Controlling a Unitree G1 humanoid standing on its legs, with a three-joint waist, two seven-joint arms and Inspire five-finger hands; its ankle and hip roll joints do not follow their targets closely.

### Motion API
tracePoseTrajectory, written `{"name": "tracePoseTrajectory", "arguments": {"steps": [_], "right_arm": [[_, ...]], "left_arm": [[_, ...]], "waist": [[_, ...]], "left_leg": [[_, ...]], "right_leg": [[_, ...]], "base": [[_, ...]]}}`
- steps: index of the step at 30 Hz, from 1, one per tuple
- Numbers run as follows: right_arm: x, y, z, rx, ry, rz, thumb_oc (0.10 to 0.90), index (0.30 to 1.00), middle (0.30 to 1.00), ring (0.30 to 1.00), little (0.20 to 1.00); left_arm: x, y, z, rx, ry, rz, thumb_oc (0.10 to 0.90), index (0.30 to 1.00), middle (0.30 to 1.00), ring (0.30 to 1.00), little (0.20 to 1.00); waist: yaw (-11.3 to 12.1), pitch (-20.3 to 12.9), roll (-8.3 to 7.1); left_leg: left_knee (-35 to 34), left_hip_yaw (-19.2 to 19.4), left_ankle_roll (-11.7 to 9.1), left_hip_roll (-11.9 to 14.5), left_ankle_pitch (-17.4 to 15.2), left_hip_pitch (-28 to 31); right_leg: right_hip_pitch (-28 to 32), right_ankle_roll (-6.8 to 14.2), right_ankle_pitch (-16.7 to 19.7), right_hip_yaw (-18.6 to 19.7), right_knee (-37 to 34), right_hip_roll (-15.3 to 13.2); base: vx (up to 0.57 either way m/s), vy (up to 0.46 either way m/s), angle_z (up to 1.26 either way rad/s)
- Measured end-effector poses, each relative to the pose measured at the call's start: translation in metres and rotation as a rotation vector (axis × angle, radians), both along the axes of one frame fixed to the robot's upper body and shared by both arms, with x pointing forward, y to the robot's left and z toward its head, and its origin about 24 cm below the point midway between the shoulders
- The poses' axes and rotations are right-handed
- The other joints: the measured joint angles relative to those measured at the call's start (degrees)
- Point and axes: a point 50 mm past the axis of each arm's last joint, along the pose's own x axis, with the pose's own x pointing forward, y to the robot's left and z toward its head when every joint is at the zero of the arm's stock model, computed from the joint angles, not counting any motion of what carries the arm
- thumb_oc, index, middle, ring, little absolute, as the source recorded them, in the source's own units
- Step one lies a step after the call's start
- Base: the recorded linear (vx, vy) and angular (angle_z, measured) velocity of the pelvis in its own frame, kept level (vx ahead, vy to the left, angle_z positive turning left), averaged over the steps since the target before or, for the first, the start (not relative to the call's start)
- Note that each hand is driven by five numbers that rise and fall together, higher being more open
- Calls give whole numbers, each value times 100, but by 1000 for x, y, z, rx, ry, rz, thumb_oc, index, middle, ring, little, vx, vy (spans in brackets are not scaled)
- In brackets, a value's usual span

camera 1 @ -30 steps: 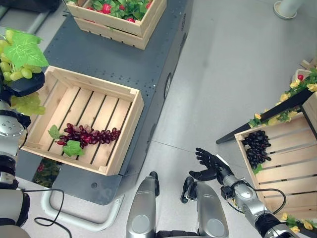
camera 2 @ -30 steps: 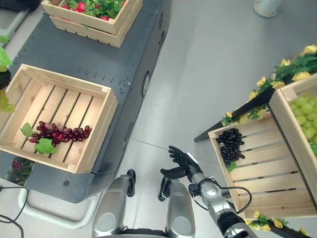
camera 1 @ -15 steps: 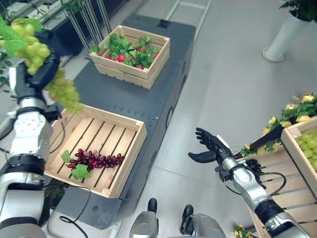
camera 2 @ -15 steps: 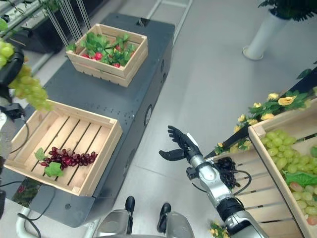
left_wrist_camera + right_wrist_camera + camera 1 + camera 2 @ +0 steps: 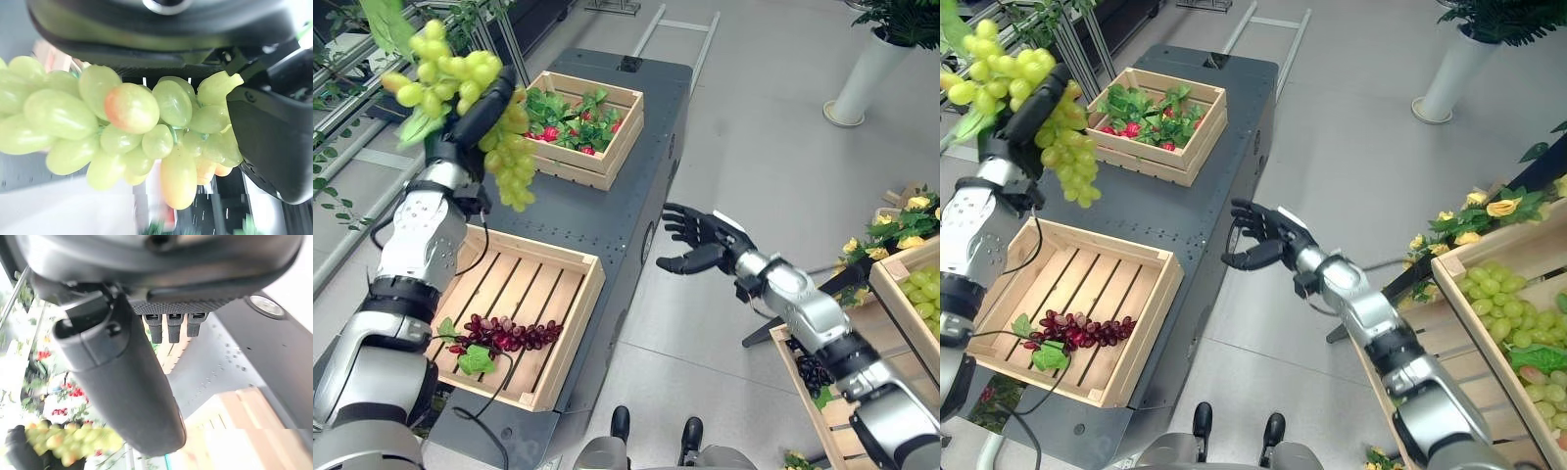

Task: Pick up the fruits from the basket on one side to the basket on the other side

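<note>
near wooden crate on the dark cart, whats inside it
A bunch of dark red grapes with green leaves lies on the crate's slatted bottom; the rest is bare slats.

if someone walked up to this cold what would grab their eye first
Probably the big bunch of green grapes that the left hand grips, raised high above the dark grey cart. Next, the right hand, open with fingers spread, out over the floor beside the cart. Below the raised bunch sits a wooden crate holding a bunch of red grapes.
</note>
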Motion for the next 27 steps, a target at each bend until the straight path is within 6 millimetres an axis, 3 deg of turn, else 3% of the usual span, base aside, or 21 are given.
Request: {"name": "tracePoseTrajectory", "arguments": {"steps": [3, 8, 16, 23, 27], "right_arm": [[9, 16, 41, 30, -81, 55, 800, 900, 900, 900, 900], [15, 24, 72, 100, -79, 93, 800, 900, 900, 900, 900], [21, 26, 68, 244, 93, 87, 800, 900, 900, 900, 900], [23, 27, 66, 306, 163, 87, 800, 900, 900, 900, 900], [27, 30, 81, 314, 136, 65, 800, 900, 900, 900, 900]], "left_arm": [[6, -28, 21, 119, -34, -121, 400, 300, 300, 300, 300], [11, -61, 43, 210, -84, -232, 400, 300, 300, 300, 300], [12, -93, 55, 280, -116, -403, 400, 300, 300, 300, 300], [13, -102, 51, 323, -73, -485, 400, 300, 300, 300, 300], [15, -99, 49, 320, -63, -485, 400, 300, 300, 300, 300]], "waist": [[-13, 0, -1], [-78, -2, -3], [-171, -2, -3], [-342, -2, -2], [-405, -2, -1]], "left_leg": [[-28, 16, 0, -12, 0, 23], [-43, 34, 0, -15, 0, 99], [-44, 184, 0, -5, 0, 164], [-44, 248, 0, -3, 0, 185], [-44, 316, 0, 1, 0, 204]], "right_leg": [[-24, 20, 14, 98, 0, -15], [30, 25, 18, 133, 1, -20], [32, 19, 68, 275, 2, -13], [36, 20, 85, 297, 2, -15], [34, 16, 93, 330, 2, -13]], "base": [[22, -26, -10], [16, -34, -5], [-7, -18, -8], [0, -4, -3], [-5, -1, -6]]}}
